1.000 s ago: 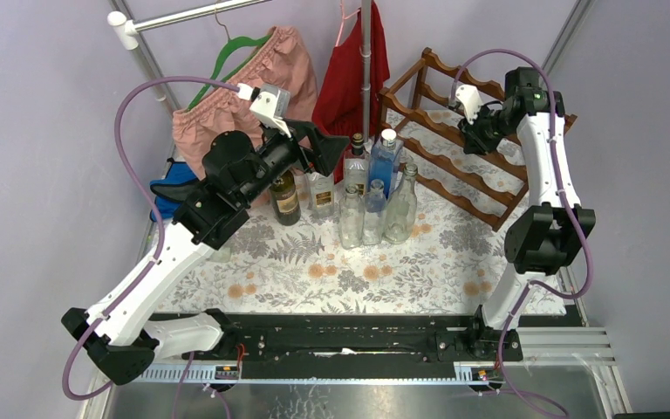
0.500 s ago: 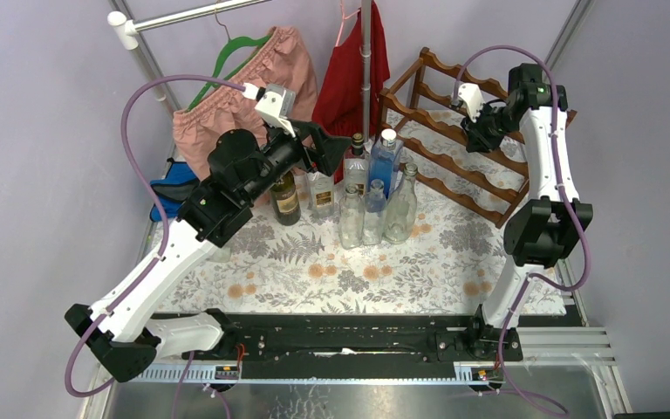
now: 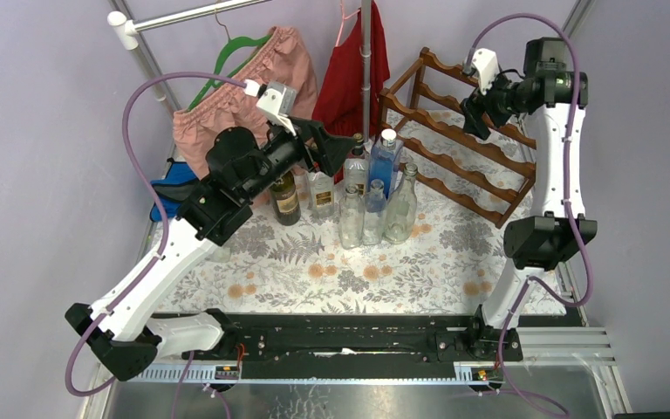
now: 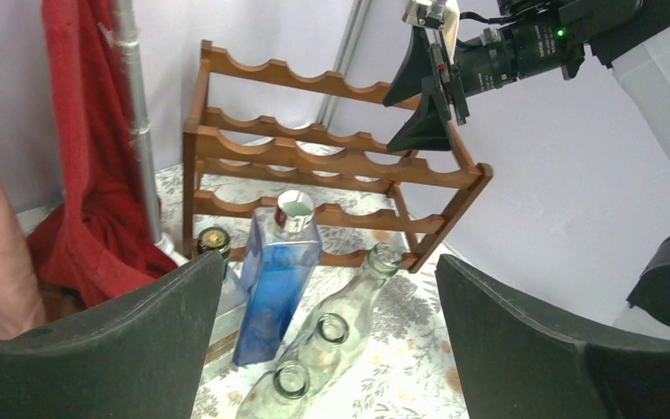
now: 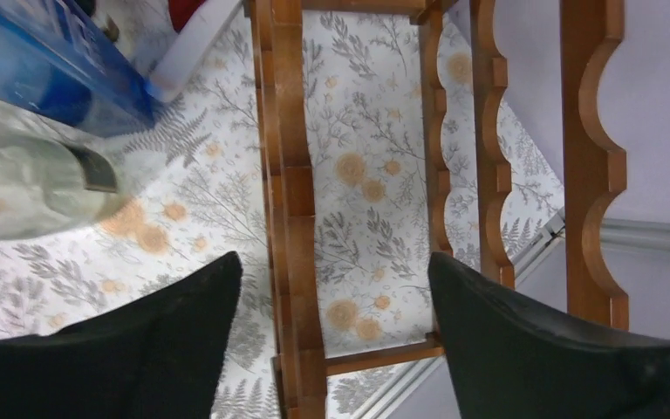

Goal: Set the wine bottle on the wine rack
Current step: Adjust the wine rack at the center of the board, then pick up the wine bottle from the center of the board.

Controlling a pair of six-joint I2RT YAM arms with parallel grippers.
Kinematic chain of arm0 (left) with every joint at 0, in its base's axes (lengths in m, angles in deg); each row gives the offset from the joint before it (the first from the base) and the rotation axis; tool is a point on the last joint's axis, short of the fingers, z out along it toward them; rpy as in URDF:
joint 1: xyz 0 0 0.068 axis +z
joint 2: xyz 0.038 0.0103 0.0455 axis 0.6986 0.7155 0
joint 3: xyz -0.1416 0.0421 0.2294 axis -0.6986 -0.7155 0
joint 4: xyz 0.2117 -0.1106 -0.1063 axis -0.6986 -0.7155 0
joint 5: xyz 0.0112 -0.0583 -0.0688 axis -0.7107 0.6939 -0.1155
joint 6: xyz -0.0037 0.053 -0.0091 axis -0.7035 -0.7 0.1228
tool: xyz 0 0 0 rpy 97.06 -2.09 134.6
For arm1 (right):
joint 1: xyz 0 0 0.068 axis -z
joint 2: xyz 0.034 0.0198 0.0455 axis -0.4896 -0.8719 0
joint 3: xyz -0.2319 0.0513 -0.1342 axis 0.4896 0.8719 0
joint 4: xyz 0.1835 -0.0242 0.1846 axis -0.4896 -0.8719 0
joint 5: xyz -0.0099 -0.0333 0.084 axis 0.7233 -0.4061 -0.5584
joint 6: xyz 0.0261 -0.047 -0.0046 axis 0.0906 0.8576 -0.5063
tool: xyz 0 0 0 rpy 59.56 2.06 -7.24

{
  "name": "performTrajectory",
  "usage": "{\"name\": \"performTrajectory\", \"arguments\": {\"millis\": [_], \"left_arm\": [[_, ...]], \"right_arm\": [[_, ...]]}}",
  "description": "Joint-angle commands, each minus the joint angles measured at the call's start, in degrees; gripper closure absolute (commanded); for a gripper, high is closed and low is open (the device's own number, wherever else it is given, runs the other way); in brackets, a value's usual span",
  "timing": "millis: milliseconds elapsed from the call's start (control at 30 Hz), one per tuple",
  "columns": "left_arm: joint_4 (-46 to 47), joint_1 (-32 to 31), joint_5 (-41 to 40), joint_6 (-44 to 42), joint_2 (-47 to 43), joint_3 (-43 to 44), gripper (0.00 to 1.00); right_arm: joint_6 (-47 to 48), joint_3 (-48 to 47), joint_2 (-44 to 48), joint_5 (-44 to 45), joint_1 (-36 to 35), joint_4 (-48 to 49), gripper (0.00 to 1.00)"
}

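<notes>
Left of the wine rack (image 5: 290, 201), the wine bottle (image 3: 285, 199) stands upright beside the left claw (image 4: 330, 262), spread wide, empty; the right claw (image 5: 333, 257) hangs parted above it.

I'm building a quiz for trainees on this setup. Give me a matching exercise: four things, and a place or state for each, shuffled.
1 blue bottle
2 wine rack
3 red cloth
4 right claw

A hanging beside the pole
B open, empty, at the rack's top
C standing among clear bottles
D holds no bottles

Pairs: 1-C, 2-D, 3-A, 4-B
</notes>
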Motion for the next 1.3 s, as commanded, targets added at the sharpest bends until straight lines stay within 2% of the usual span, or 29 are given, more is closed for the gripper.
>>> {"name": "performTrajectory", "arguments": {"millis": [0, 33, 133, 233, 300, 367, 467, 600, 733, 867, 967, 1067, 1267], "left_arm": [[4.67, -0.26, 4.65, 3.09, 0.89, 3.02, 0.01], [4.67, -0.29, 5.64, 4.03, 1.23, 3.30, 0.01], [4.44, -0.30, 8.55, 8.28, 3.00, 4.49, 0.02], [-1.73, -0.82, 10.21, 12.54, 6.99, 9.50, 0.07], [-9.66, -3.46, 6.54, 11.57, 10.88, 15.56, 0.07], [-17.22, -6.91, 1.80, 8.84, 14.88, 21.81, 0.07], [-23.35, -10.32, -2.70, 6.87, 19.60, 27.36, 0.08], [-23.65, -13.77, -8.32, 4.09, 23.82, 27.78, 0.10], [-27.83, -15.98, -11.93, 2.28, 30.58, 34.00, 0.13], [-33.61, -16.39, -14.84, -0.19, 38.80, 43.07, 0.21], [-36.08, -16.39, -14.41, -1.26, 42.88, 46.69, 0.25], [-36.99, -16.39, -14.04, -1.81, 45.15, 48.34, 0.29], [-39.27, -16.39, -19.68, -3.05, 47.31, 50.29, 0.29]], "right_arm": [[-6.14, -2.41, 7.35, -4.64, -0.29, -2.16, 0.08], [-6.99, -0.97, 9.27, -6.49, -0.29, -2.13, 0.02], [-9.50, 9.32, 17.87, -16.50, -0.29, 0.96, 0.00], [-12.07, 29.43, 29.76, -25.92, -0.29, 10.38, 0.00], [-16.60, 40.45, 37.95, -26.56, -0.29, 19.43, 0.00], [-20.48, 45.72, 43.19, -24.99, -0.23, 23.23, 0.00], [-20.82, 46.07, 44.59, -24.76, 1.20, 17.44, 0.00], [-24.49, 51.27, 48.60, -18.78, 2.61, 16.69, 0.00], [-28.21, 54.12, 52.14, -15.75, 3.99, 15.67, 0.01], [-30.80, 55.83, 53.33, -13.26, 4.80, 17.77, 0.01], [-32.51, 55.58, 51.69, -10.37, 5.08, 18.64, 0.01], [-33.14, 55.24, 50.29, -10.30, 5.48, 18.46, 0.03], [-33.46, 56.25, 49.97, -10.76, 5.60, 19.65, 0.03]]}}
